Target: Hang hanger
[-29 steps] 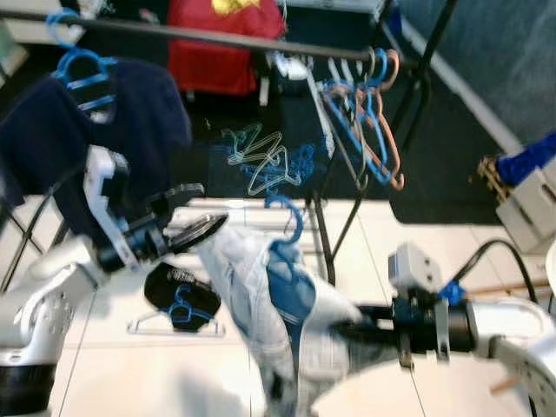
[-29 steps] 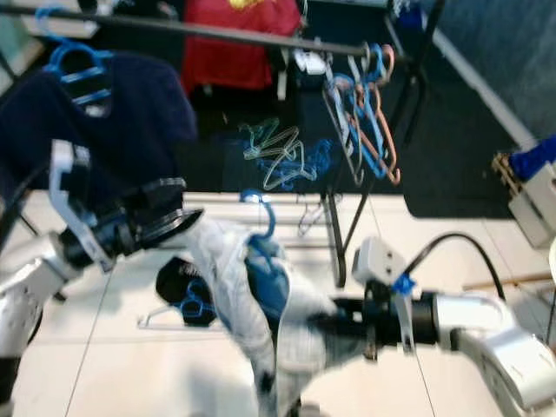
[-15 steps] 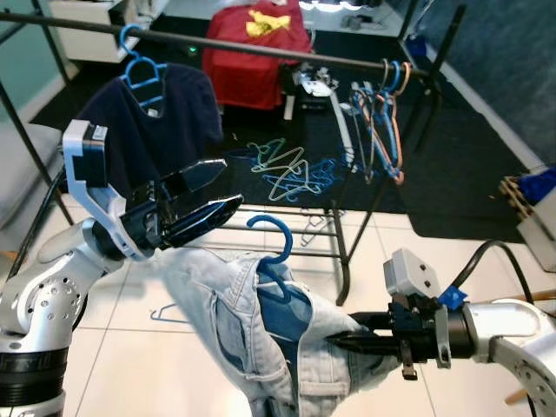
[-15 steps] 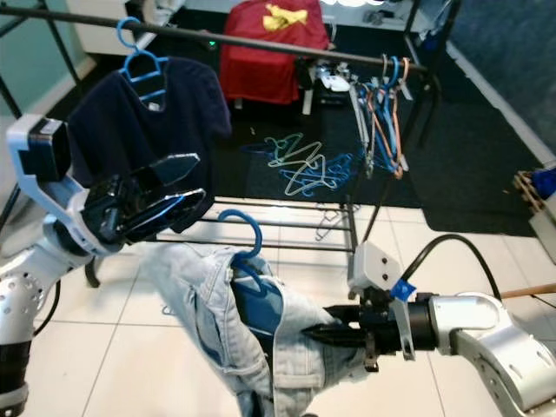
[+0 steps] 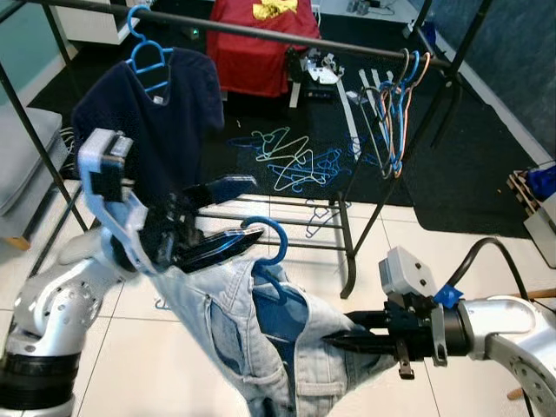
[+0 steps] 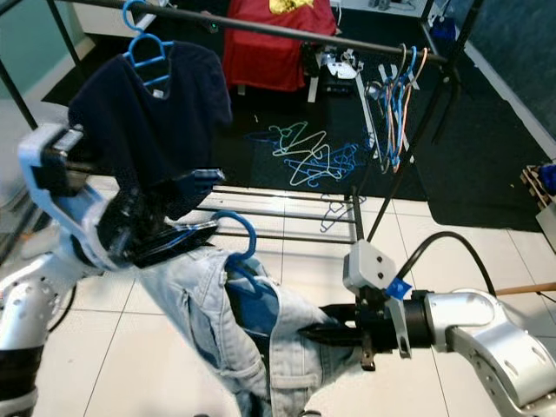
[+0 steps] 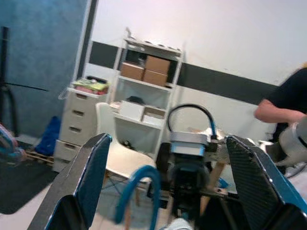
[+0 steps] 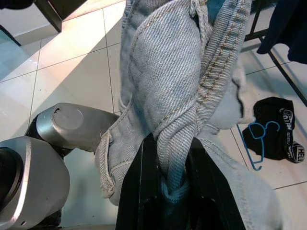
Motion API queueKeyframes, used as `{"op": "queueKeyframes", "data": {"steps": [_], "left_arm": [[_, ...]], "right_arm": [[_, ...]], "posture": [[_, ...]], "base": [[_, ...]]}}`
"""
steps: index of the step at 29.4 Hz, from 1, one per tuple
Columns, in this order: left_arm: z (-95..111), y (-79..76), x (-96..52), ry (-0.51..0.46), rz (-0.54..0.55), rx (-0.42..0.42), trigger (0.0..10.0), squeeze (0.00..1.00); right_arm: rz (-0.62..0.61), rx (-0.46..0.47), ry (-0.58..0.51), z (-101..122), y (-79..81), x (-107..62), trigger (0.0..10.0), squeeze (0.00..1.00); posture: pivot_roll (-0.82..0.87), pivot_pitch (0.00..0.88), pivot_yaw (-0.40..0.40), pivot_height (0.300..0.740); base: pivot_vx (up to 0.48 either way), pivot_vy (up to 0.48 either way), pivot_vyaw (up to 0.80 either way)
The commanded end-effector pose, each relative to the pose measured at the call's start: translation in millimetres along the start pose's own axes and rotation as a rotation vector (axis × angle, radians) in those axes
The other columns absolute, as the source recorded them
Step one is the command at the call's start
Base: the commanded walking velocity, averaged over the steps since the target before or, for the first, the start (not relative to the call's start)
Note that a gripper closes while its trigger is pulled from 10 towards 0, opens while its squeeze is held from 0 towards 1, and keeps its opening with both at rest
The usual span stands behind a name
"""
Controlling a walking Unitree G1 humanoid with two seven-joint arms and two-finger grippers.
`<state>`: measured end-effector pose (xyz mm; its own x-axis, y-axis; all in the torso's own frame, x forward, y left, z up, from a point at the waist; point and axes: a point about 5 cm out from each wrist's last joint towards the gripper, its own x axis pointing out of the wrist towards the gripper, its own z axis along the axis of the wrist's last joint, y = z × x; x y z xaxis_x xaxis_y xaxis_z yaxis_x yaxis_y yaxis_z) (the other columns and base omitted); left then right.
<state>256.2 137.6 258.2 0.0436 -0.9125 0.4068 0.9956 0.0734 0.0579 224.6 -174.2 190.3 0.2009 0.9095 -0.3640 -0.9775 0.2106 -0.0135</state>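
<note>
A blue hanger carries a light denim jacket [image 5: 261,339], and its hook [image 5: 268,236] sticks up in front of me. My left gripper [image 5: 248,214] is open, one finger above the hook and one below; in the left wrist view the hook [image 7: 140,191] rises between the fingers [image 7: 88,182]. My right gripper [image 5: 334,340] is shut on a bunched fold of the denim [image 8: 182,110] high on the jacket. The black clothes rail [image 5: 261,32] runs across above and behind.
A navy shirt [image 5: 148,113] on a blue hanger and several bare hangers [image 5: 395,100] hang on the rail. Loose hangers [image 5: 287,161] lie on the dark floor under it. A black garment [image 8: 271,139] lies on the tiles. A person's arm [image 7: 283,105] is beyond my right arm.
My left gripper has come up and in, so its open fingers now straddle the hook. The right gripper still holds the denim. The camera has shifted a little.
</note>
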Motion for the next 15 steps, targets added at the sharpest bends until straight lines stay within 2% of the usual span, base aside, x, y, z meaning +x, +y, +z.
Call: {"op": "queueKeyframes", "data": {"steps": [1,9,15], "left_arm": [[-2.6,-3.8,1.9,-0.002,-0.012,0.001,10.0,0.00],[-10.8,-8.6,11.0,0.005,-0.054,-0.012,10.0,0.00],[-12.4,-11.1,11.7,0.016,-0.074,-0.017,10.0,0.00]], "right_arm": [[0.020,-0.017,-0.018,5.1,2.1,-0.6,0.0,0.00],[0.024,-0.020,-0.022,7.6,1.0,-0.6,0.0,0.00],[0.026,-0.022,-0.023,8.0,1.4,-0.4,0.0,0.00]], "posture": [[0.04,0.154,-0.077,0.740],[0.04,0.153,-0.080,0.740],[0.04,0.154,-0.079,0.740]], "base": [[0.000,0.000,0.00],[0.000,0.000,0.00],[0.000,0.000,0.00]]}}
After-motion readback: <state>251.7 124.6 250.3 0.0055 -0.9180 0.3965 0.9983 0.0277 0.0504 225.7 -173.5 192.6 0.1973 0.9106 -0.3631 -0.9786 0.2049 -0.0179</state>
